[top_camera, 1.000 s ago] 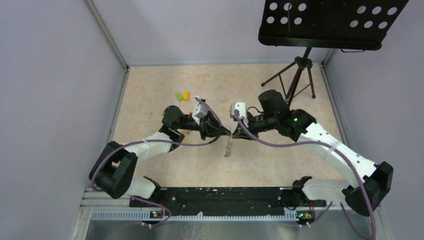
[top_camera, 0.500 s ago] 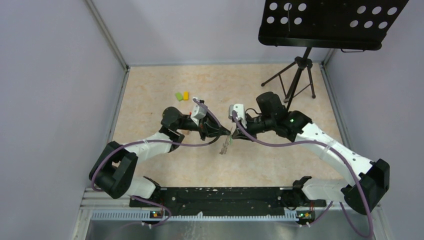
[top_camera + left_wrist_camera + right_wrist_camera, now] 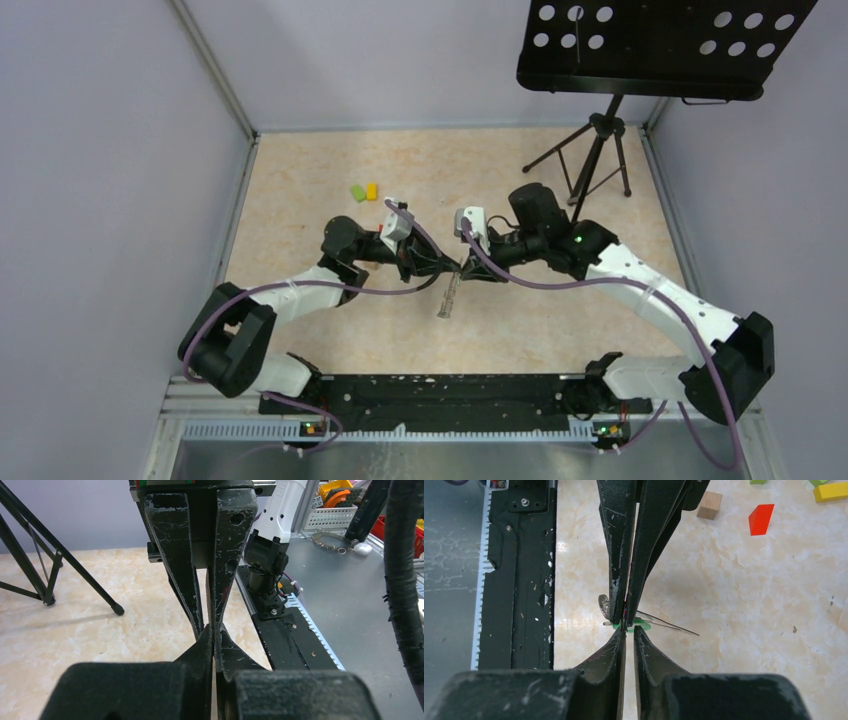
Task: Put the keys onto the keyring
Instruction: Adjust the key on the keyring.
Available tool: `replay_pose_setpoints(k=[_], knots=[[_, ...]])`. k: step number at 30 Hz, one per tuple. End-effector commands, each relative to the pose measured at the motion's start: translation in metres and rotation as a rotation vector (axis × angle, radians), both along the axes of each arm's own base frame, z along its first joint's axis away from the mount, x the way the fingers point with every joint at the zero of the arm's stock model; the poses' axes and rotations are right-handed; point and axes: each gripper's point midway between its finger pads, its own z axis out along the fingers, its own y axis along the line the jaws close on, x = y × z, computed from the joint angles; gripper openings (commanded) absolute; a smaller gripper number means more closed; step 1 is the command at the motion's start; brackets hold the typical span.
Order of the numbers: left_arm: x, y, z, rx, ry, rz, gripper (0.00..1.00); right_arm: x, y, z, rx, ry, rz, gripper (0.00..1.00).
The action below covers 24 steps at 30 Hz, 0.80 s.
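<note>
My two grippers meet tip to tip above the floor's middle. The left gripper [image 3: 455, 268] is shut, with a thin dark wire, the keyring [image 3: 669, 625], pinched between its fingers [image 3: 616, 555]. The right gripper [image 3: 468, 272] is almost fully closed, its tips [image 3: 629, 630] at the green tag [image 3: 642, 625] of one key. Silver keys [image 3: 603, 604] hang beside the tips and dangle as a bundle [image 3: 447, 298] below the meeting point. In the left wrist view my gripper [image 3: 215, 640] is closed, facing the right gripper's fingers [image 3: 187, 580]. The exact contact is hidden by the fingers.
Green [image 3: 357, 191] and yellow [image 3: 371, 189] blocks lie at the back left. A red block [image 3: 760, 519] and a wooden cube [image 3: 709, 505] lie near them. A music stand's tripod [image 3: 595, 150] stands at the back right. The black base rail [image 3: 440, 395] runs along the near edge.
Both grippers have shifted together slightly left, staying tip to tip. The hanging keys moved left with them and swung a little.
</note>
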Motion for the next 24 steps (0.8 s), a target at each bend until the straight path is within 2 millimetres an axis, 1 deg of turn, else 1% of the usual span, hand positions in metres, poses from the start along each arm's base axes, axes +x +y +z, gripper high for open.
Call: replay_pose_setpoints(k=[1,3,5,7,17,24], knots=[[-0.004,0.001,0.007,-0.03,-0.048,-0.006,0.0,0.002,0.0,0.021,0.061,-0.062,0.002,0.14],[-0.003,0.001,0.008,-0.033,-0.051,-0.005,0.0,0.001,-0.003,0.028,0.078,-0.088,0.0,0.18],[-0.003,0.001,0.01,-0.038,-0.052,-0.005,0.0,0.0,-0.004,0.032,0.09,-0.097,-0.005,0.22],[-0.003,0.001,0.011,-0.044,-0.049,-0.005,0.0,-0.001,-0.004,0.033,0.098,-0.095,-0.003,0.23],[-0.002,0.0,0.011,-0.052,-0.038,-0.001,0.0,0.0,0.001,0.027,0.126,-0.073,-0.006,0.23],[-0.001,0.0,0.009,-0.051,-0.036,0.0,0.0,-0.002,0.004,0.03,0.141,-0.064,0.008,0.22]])
